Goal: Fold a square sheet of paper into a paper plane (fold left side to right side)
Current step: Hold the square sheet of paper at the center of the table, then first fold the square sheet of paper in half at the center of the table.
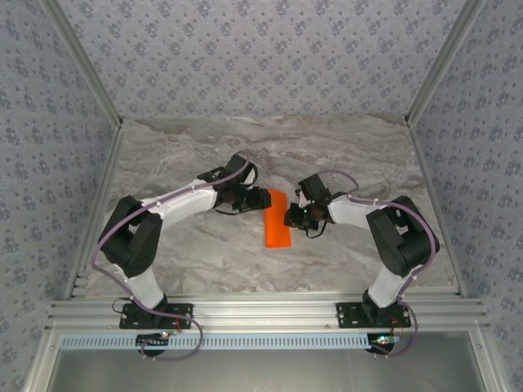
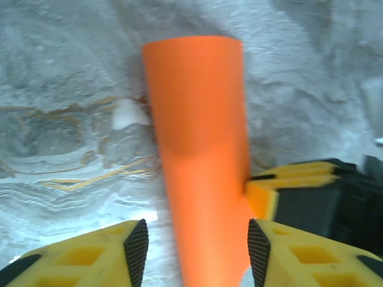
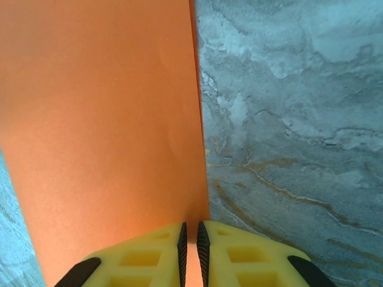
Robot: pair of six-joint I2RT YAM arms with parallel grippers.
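The orange sheet of paper (image 1: 277,220), doubled over into a narrow strip, sits mid-surface (image 1: 343,155) between both arms. The right fingers (image 3: 239,254) pinch its edge. The left fingers (image 2: 136,245) stand spread, straddling the strip.

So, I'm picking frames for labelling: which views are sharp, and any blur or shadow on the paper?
Top external: sharp, evenly lit, no glare on the orange paper. Left wrist: soft and blurred throughout, the paper's nearer half darker, in shade. Right wrist: clear, the table showing crisp marble veins, paper evenly lit.
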